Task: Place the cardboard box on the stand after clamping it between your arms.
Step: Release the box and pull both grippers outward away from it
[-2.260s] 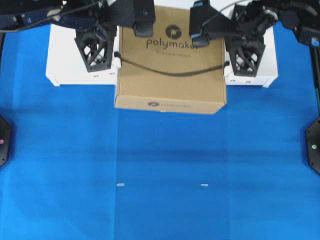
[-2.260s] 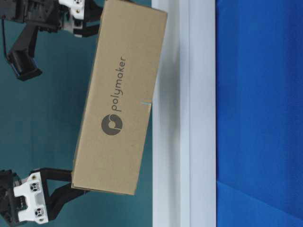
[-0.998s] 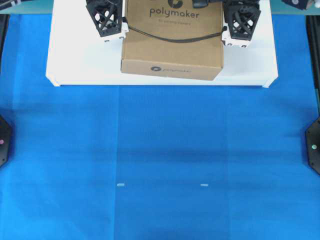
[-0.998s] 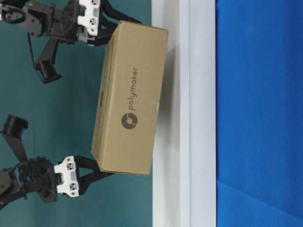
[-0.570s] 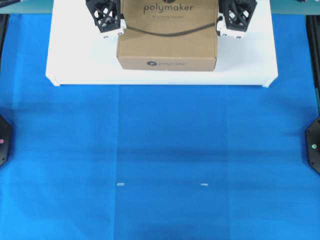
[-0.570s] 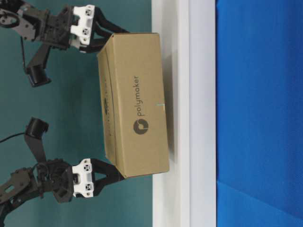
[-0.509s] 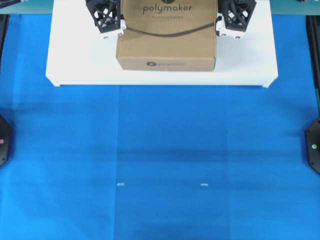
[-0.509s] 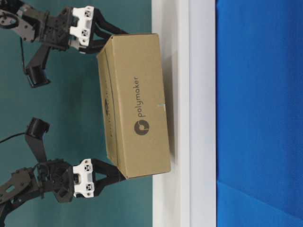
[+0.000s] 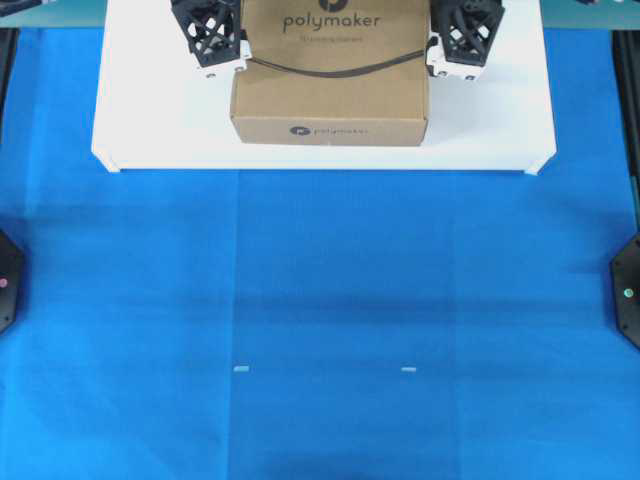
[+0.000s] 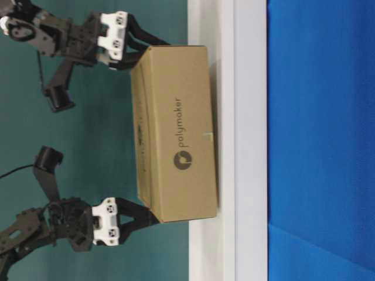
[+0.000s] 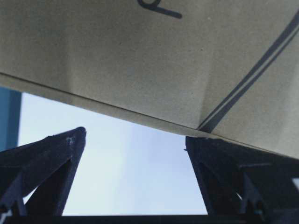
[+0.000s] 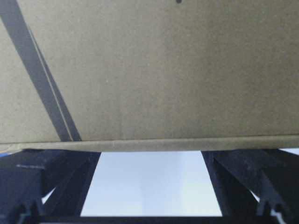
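A: Reading the overhead view from left to right: the left gripper (image 9: 215,40) bears against the left side of the cardboard box (image 9: 330,95), the box lies between the two grippers, and the right gripper (image 9: 462,40) bears against its right side. Both grippers have their fingers spread wide; neither pair grasps anything. The box is clamped between the arms, not pinched.

B: Box position?

A: Over the white stand (image 9: 150,130), inside its front edge. In the table-level view the box (image 10: 176,146) appears still tilted, with one end held a little off the stand (image 10: 228,58).

B: Remaining work?

A: Judged nearly complete. What is left: lower the raised end onto the stand, draw both grippers outward from the box sides and confirm the box stays seated.
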